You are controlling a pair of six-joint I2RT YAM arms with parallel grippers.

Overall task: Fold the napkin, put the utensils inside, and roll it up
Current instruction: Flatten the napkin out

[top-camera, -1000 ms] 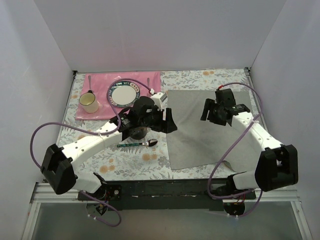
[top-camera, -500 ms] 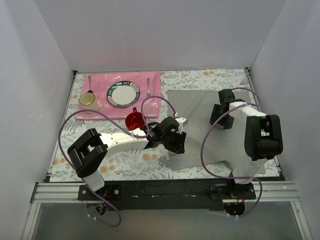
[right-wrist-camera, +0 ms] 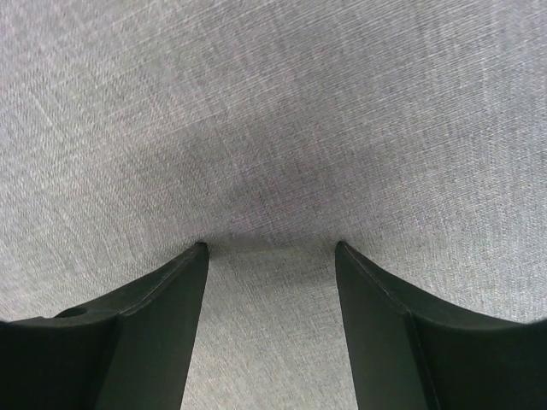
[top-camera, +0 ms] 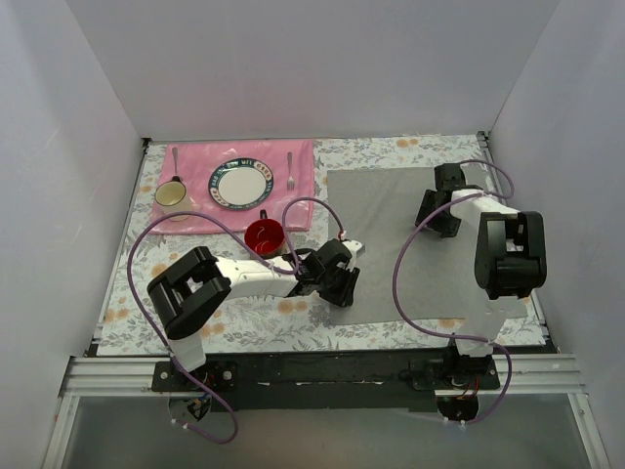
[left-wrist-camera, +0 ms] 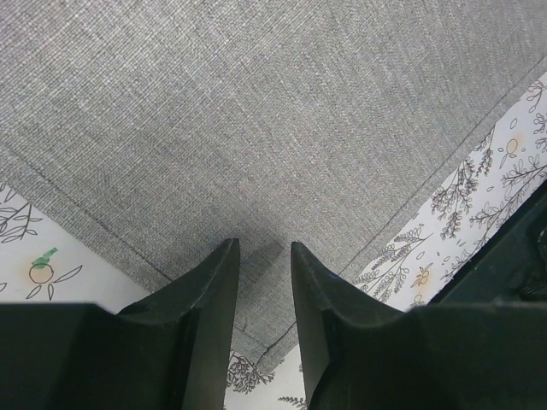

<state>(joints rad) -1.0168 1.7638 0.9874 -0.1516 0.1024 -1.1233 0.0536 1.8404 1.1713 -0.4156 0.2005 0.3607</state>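
Note:
The grey napkin (top-camera: pixel 391 254) lies spread flat on the right half of the table. My left gripper (top-camera: pixel 337 286) is down at its near-left corner. In the left wrist view the gripper (left-wrist-camera: pixel 263 246) has only a narrow gap between its jaws, with the napkin's (left-wrist-camera: pixel 256 102) hemmed corner lying flat in that gap. My right gripper (top-camera: pixel 435 217) is on the cloth's far right part. Seen from its wrist, this gripper (right-wrist-camera: pixel 271 245) is wide open, tips pressed into the napkin (right-wrist-camera: pixel 273 102). The utensils are hidden, where my left arm crosses the table.
A pink placemat (top-camera: pixel 195 156) at the far left carries a plate (top-camera: pixel 239 184), a fork (top-camera: pixel 290 171), a spoon (top-camera: pixel 176 161) and a cream mug (top-camera: pixel 174 195). A red mug (top-camera: pixel 264 235) stands just past my left forearm. White walls enclose the table.
My left arm swung right and nearer to the napkin's near-left corner, its jaws narrowing and the red mug coming into view. My right gripper shifted farther back and right on the cloth.

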